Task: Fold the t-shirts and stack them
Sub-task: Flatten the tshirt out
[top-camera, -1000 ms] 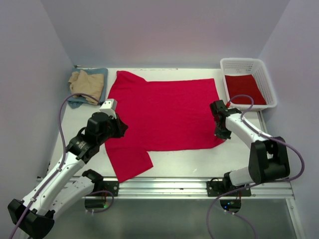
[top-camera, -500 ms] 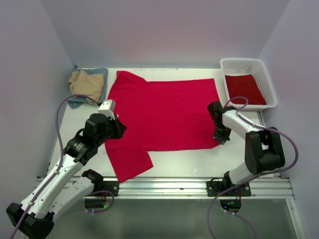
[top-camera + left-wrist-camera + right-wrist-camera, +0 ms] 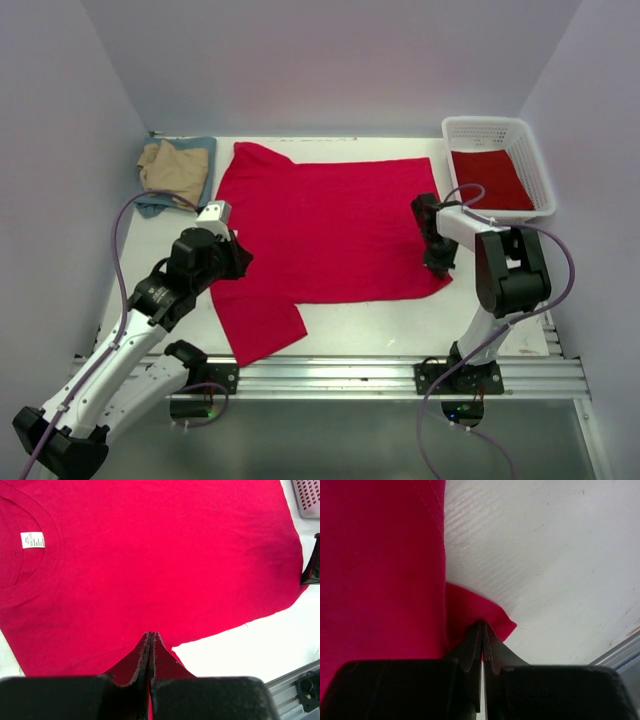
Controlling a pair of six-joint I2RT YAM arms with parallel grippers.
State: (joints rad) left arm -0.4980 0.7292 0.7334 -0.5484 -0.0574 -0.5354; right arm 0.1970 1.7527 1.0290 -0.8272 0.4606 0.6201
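Observation:
A bright red t-shirt [image 3: 330, 225] lies spread flat on the white table, its collar to the left and its hem to the right. My left gripper [image 3: 238, 262] is shut and empty, well above the shirt near the collar end; in the left wrist view the cloth lies flat below its tips [image 3: 151, 635], and the white neck tag [image 3: 32, 540] shows. My right gripper [image 3: 437, 266] is shut on the near right hem corner, which folds up at the tips [image 3: 483, 625]. A tan t-shirt [image 3: 172, 168] lies on a blue-grey one [image 3: 150, 205] at the back left.
A white lattice basket [image 3: 532, 165] stands at the back right with another red t-shirt [image 3: 488, 178] in it. A metal rail [image 3: 380, 375] runs along the table's near edge. Grey walls close in the left, back and right sides.
The right arm has swung inward at the elbow, and its gripper has shifted slightly left and away with the hem corner. The left arm has barely moved.

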